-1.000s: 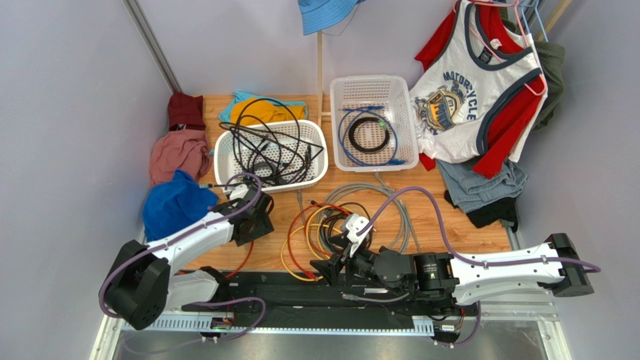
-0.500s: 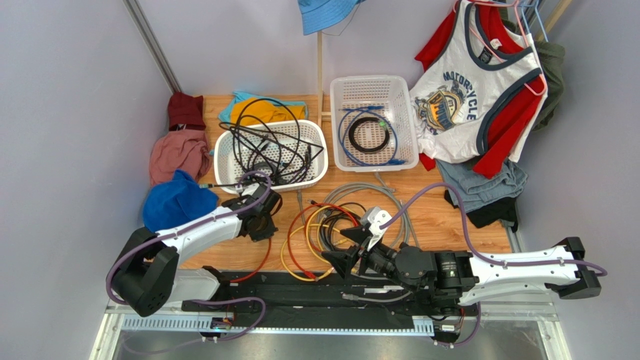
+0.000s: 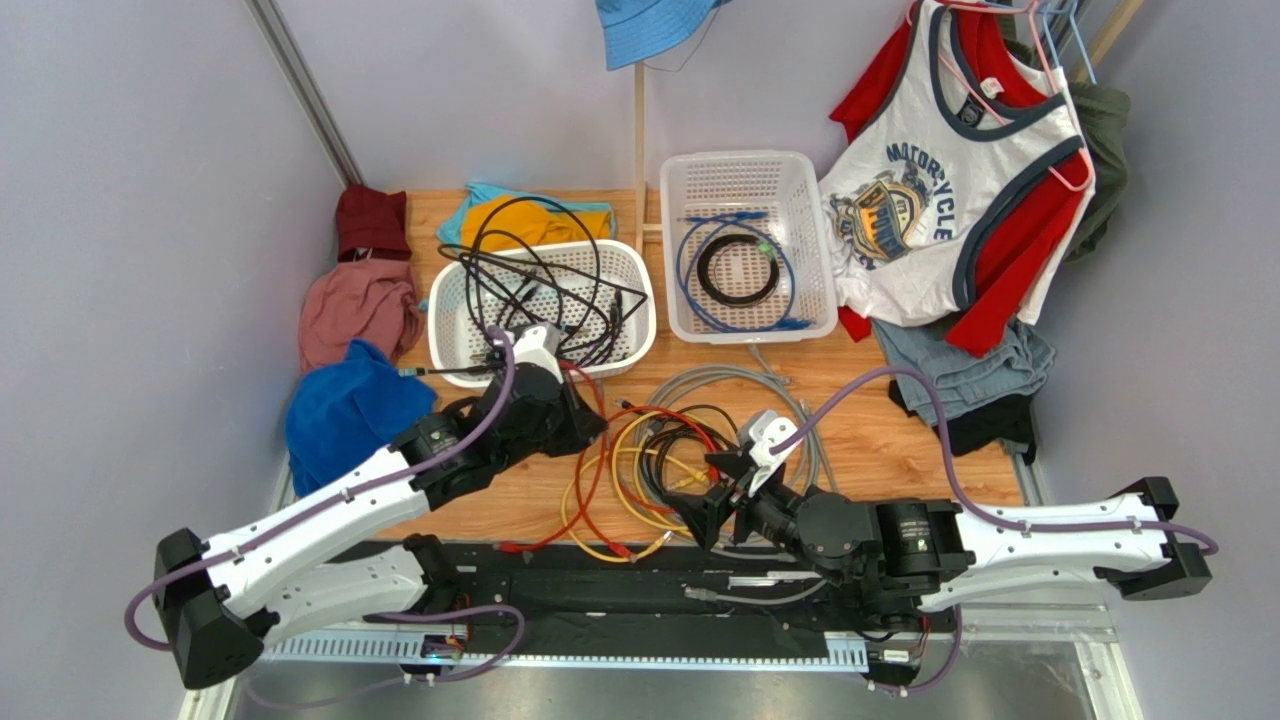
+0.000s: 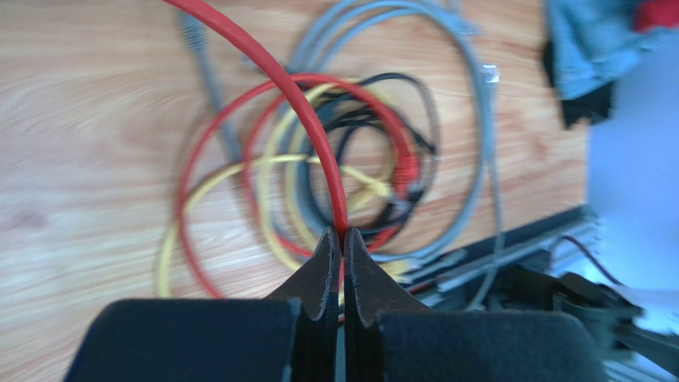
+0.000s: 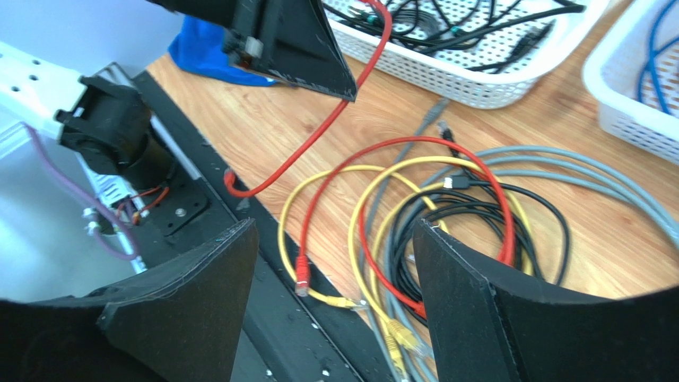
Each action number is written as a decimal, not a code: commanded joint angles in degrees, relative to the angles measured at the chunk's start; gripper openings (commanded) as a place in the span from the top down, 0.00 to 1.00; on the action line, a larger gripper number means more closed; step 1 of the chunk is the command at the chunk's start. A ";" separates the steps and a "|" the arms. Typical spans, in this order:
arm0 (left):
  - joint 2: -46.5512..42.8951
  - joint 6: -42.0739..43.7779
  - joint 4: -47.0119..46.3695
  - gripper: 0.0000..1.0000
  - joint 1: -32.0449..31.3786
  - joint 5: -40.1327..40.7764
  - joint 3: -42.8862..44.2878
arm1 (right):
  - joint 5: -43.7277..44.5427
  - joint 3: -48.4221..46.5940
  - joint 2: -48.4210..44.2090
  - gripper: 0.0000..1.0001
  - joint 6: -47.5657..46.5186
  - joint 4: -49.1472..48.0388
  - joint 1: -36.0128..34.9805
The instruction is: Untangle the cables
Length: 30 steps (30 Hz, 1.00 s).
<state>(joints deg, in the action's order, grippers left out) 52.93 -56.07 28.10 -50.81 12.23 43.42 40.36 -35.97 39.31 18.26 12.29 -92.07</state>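
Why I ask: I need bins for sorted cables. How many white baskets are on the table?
2. One white basket sits left of centre, holding black cables; the other basket stands just right of it, farther back. None appears hidden.

My top camera sits high above and behind the rig and looks down on the whole bench (image 3: 887, 435), its near edge at the bottom of the view. The left wrist camera sits close over the wood and faces down past the left gripper (image 4: 343, 235) onto the cables (image 4: 359, 167). The right wrist camera looks low and slantwise between the fingers of the right gripper (image 5: 333, 231), across the same coil toward the white basket (image 5: 478, 83). All three views share that coil, and the right wrist view also catches the left gripper's tip.
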 commanded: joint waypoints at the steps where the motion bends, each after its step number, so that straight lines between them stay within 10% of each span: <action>1: 5.25 1.49 -5.33 1.00 -6.40 0.95 5.26 | 6.04 -3.85 -2.39 0.25 1.86 4.57 0.14; 8: 20.96 3.86 -9.46 1.00 -16.69 1.75 12.39 | 16.22 -4.03 -6.17 0.25 3.97 10.28 0.23; 19: 40.32 8.44 -12.02 0.99 -16.43 -0.11 15.64 | 18.19 -3.50 -6.27 0.28 14.43 19.87 6.89; 26: 31.38 10.80 -13.07 0.16 -14.32 2.71 10.63 | 6.68 -2.97 0.31 0.27 16.54 20.05 17.71; 30: 23.03 13.88 -7.63 0.05 -14.23 9.99 10.73 | 4.99 -1.48 6.38 0.26 19.08 18.29 24.90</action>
<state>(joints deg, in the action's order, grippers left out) 85.01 -46.06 18.48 -65.12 14.96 53.60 48.84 -37.95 40.88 33.15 32.29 -72.49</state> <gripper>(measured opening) 0.927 0.727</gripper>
